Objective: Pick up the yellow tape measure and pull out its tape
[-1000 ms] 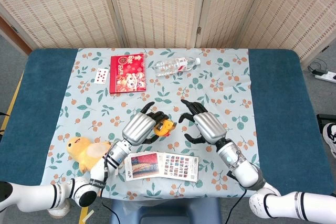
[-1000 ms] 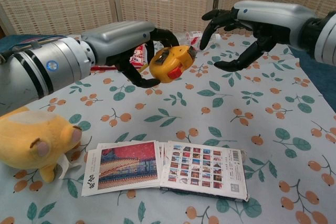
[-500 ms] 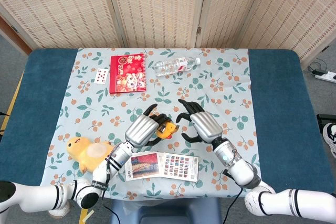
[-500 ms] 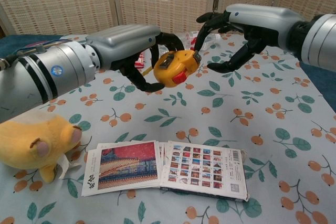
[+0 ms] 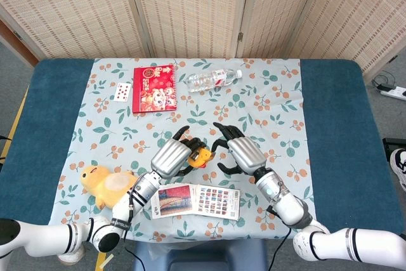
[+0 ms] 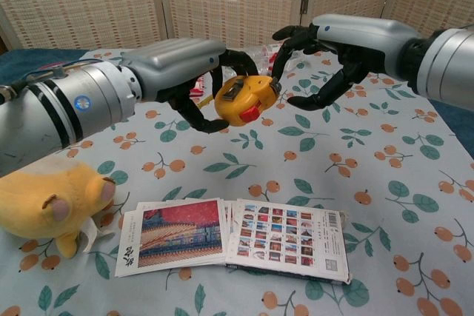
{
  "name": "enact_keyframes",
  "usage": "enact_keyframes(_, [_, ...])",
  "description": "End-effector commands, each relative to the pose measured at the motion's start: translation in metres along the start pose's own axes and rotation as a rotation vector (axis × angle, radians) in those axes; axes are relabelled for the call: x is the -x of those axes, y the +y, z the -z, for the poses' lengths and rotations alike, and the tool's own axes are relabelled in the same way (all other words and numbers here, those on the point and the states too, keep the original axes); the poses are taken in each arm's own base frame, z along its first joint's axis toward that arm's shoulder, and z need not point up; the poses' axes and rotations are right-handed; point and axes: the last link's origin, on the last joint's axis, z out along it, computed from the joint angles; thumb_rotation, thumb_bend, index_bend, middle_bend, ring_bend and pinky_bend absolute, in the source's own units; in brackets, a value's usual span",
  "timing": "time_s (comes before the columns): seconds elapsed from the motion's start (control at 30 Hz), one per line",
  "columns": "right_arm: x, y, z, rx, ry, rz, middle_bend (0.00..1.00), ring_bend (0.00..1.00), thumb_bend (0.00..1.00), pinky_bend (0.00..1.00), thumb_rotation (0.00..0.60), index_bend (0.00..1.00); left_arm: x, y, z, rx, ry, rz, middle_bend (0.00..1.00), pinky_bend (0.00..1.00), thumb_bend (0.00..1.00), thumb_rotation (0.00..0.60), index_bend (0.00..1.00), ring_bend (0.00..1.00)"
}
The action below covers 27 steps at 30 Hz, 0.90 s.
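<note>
My left hand point(image 6: 194, 79) grips the yellow tape measure point(image 6: 244, 98) and holds it above the flowered tablecloth; its red button faces the chest camera. In the head view the tape measure point(image 5: 201, 156) shows between both hands, with my left hand point(image 5: 172, 157) on its left side. My right hand point(image 6: 326, 53) hovers just right of it, fingers spread and curved around the tape's exit end, fingertips point(image 6: 280, 35) close above the case. My right hand point(image 5: 238, 150) holds nothing. No tape is drawn out.
A yellow plush toy point(image 6: 46, 199) lies at the near left. A stack of picture cards point(image 6: 237, 238) and their box lie at the front middle. A red booklet point(image 5: 153, 88), playing cards point(image 5: 122, 91) and a water bottle point(image 5: 212, 79) lie at the far side.
My right hand has moved left and closer to the tape measure, its fingers now arching over the case's end. My left hand has shifted the tape measure slightly right.
</note>
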Motion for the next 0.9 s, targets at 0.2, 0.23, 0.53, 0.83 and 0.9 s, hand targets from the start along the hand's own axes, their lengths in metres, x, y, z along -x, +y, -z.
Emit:
enact_keyframes(0.2, [0.0008, 0.0030, 0.0001, 0.009, -0.002, 0.001, 0.07, 0.04, 0.40, 0.00, 0.600, 0.51, 0.0025, -0.0032, -0.0002, -0.009, -0.008, 0.002, 0.48, 0.09, 0.41, 0.600, 0.55, 0.46])
enact_keyframes(0.23, [0.0011, 0.0034, -0.0003, 0.010, -0.001, 0.003, 0.07, 0.04, 0.40, 0.00, 0.600, 0.52, 0.0028, -0.0032, -0.0001, -0.008, -0.009, 0.001, 0.48, 0.09, 0.41, 0.600, 0.55, 0.46])
enact_keyframes(0.53, [0.0041, 0.0039, -0.0052, 0.012, 0.017, -0.001, 0.11, 0.06, 0.40, 0.00, 0.600, 0.58, 0.0046, -0.0006, 0.0005, 0.003, -0.013, -0.005, 0.48, 0.09, 0.41, 0.600, 0.55, 0.46])
enact_keyframes(0.83, [0.0064, 0.0035, -0.0072, 0.011, 0.022, -0.003, 0.13, 0.06, 0.39, 0.00, 0.600, 0.62, 0.0064, -0.0003, -0.0002, 0.004, -0.017, -0.008, 0.48, 0.09, 0.41, 0.600, 0.55, 0.46])
enact_keyframes(0.9, [0.0071, 0.0038, -0.0076, 0.013, 0.025, -0.002, 0.14, 0.07, 0.40, 0.00, 0.600, 0.63, 0.0075, -0.0008, 0.0001, 0.003, -0.019, -0.009, 0.48, 0.09, 0.41, 0.600, 0.55, 0.46])
